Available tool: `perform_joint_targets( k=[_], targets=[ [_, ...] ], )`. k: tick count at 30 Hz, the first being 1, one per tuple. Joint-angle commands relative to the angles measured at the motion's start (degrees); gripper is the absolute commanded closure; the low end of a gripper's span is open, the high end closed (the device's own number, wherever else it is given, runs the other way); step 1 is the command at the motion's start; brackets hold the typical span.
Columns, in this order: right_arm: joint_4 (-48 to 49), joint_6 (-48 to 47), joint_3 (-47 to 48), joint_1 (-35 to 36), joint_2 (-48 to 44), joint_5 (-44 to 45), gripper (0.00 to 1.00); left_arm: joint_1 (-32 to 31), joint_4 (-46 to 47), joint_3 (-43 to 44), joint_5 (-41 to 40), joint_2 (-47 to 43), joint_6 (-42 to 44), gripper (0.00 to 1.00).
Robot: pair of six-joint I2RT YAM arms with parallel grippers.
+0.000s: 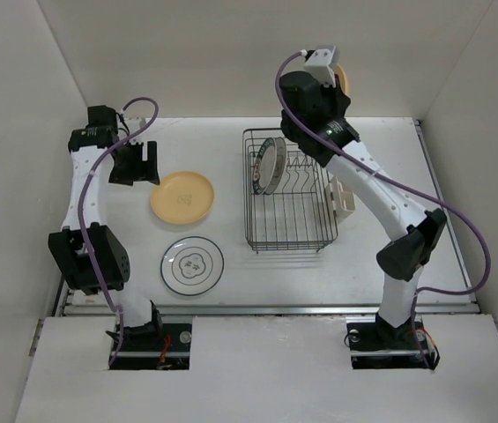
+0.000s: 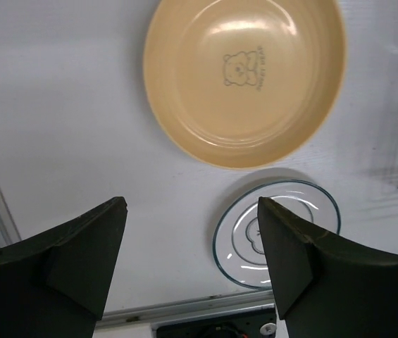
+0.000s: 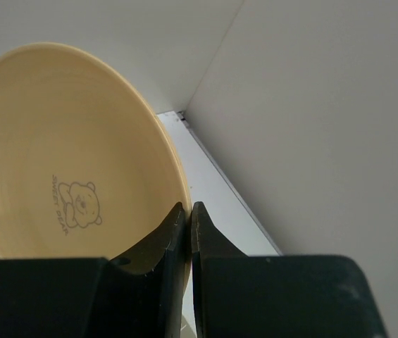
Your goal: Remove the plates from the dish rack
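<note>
**Top view.** The right arm stands high over the far right corner of the dish rack. The cream plate sits at its tip, clear of the wire. The teal-rimmed plate stands upright in the rack's far left slots. On the desk, left of the rack, lie the yellow-orange plate and, nearer, the dark-rimmed white plate. The left arm hovers at the far left.

**Left wrist view.** The left jaws are spread and empty above the desk. Both laid plates are visible below them.

**Right wrist view.** The right jaws are pinched together on the cream plate's rim, and the bite is thin.

**Assessment.** The step in hand appears to be carrying the cream plate to the desk. With so narrow a hold, the arm should travel slowly and clear the rack wire. It should set the plate down on bare desk away from the two laid plates, and release only once the plate rests.
</note>
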Motion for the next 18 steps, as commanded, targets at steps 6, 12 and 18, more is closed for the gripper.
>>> perform_joint_targets(
  k=[6, 12, 18],
  targets=[
    [9.94, -6.05, 1.9, -0.99, -3.06, 2.26, 1.0, 0.19, -3.82, 3.3, 16.93, -5.53, 4.35, 0.24],
    [4.89, -1.42, 3.3, 2.34, -5.0, -12.53, 1.0, 0.19, -1.72, 3.3, 26.34, -8.42, 2.52, 0.18],
    [-1.95, 17.49, 1.23, 2.96, -4.81, -51.39, 1.0, 0.19, 1.54, 3.3, 27.58, -8.95, -0.3, 0.14]
  ],
)
